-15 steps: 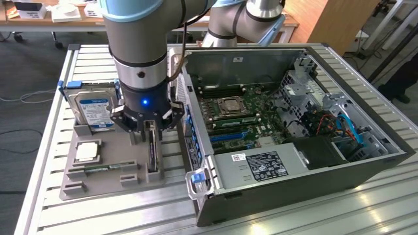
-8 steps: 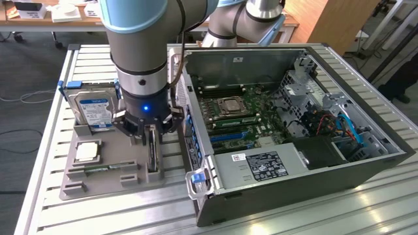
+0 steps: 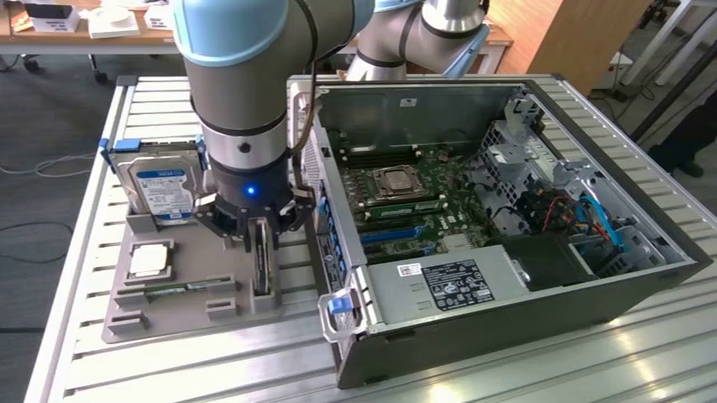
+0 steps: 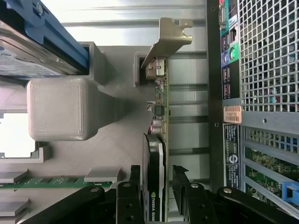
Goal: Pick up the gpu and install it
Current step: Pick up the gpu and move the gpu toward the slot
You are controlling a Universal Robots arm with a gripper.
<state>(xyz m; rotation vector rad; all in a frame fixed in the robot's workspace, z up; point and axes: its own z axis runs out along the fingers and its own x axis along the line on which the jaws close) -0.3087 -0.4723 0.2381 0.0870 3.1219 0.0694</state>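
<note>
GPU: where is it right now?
Exterior view's left: the gpu stands on edge in the grey holder beside the computer case, open gripper straddling it.

Robotics lab: robot arm (image 3: 241, 84) over slatted metal bench (image 3: 168, 369), open computer case (image 3: 505, 277), grey parts tray (image 3: 185, 323), desks (image 3: 67, 40) and loose floor cables (image 3: 50, 166) behind.

The gpu (image 4: 158, 135) on edge in the gray holder (image 4: 117, 140), between parted fingers (image 4: 180, 179) of the hand (image 4: 158, 175), computer case (image 4: 261, 60) just beside.

You'll find the tray (image 3: 180, 323) on the desk (image 3: 627, 353), at the exterior view's left of the computer case (image 3: 505, 319). The gpu (image 3: 261, 269) stands on edge in it beside the case, and the hard drive (image 3: 163, 189) stands farther back.
</note>
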